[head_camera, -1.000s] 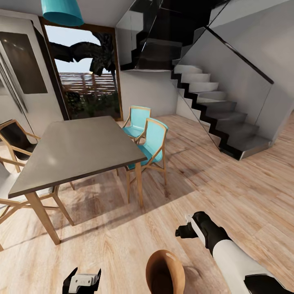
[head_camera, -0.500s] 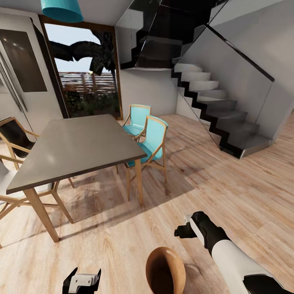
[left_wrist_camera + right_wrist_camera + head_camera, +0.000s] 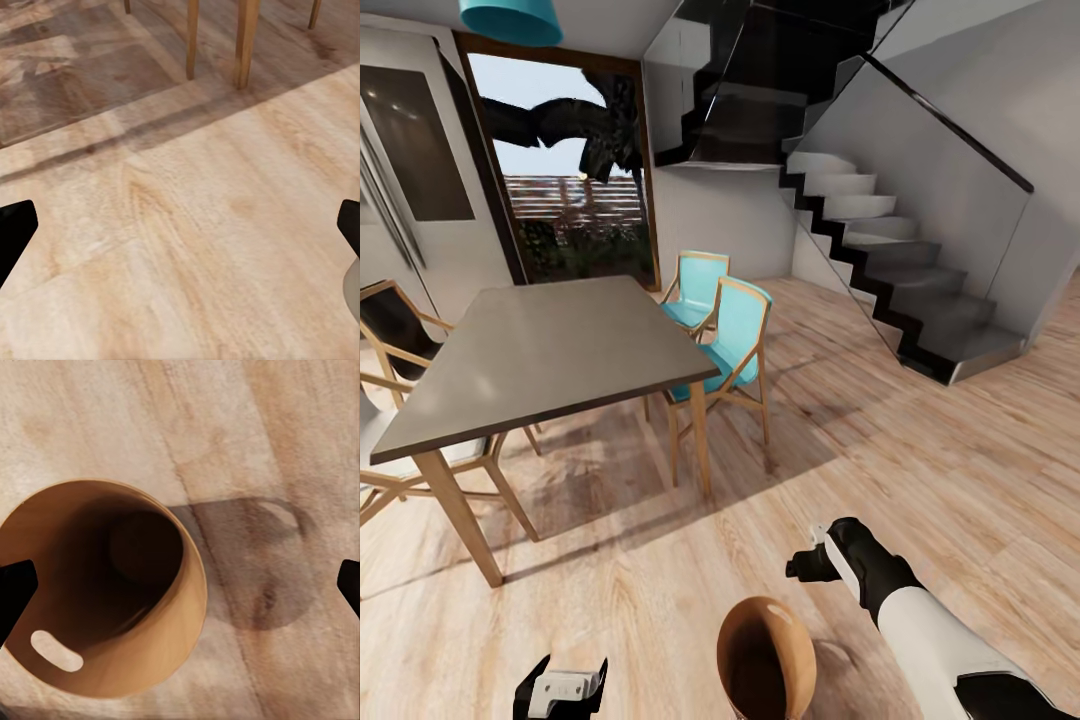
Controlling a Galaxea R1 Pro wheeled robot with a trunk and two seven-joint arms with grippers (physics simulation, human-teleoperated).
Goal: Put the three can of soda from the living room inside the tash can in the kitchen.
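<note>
The soda cans are out of view. I am in the room with the grey table and the stairs. A brown round open-topped bin (image 3: 765, 660) stands on the wood floor just in front of me, and its inside (image 3: 112, 585) looks empty. My right gripper (image 3: 805, 565) hangs open above the bin, its dark fingertips (image 3: 15, 589) spread wide, one over the bin's opening and the other over bare floor. My left gripper (image 3: 565, 675) is low at the left, open over bare floor, with nothing between its fingertips (image 3: 15, 232).
A grey dining table (image 3: 550, 350) fills the left, with two turquoise chairs (image 3: 735, 335) on its right side and a dark chair (image 3: 390, 335) at the far left. Stairs with a glass rail (image 3: 900, 270) rise at the right. A glass door (image 3: 575, 180) is behind. Open floor lies between.
The whole picture has shifted slightly, so the camera has moved a little; the table sits a touch further left in view. Both arms keep their places, but the bin sits slightly higher in view.
</note>
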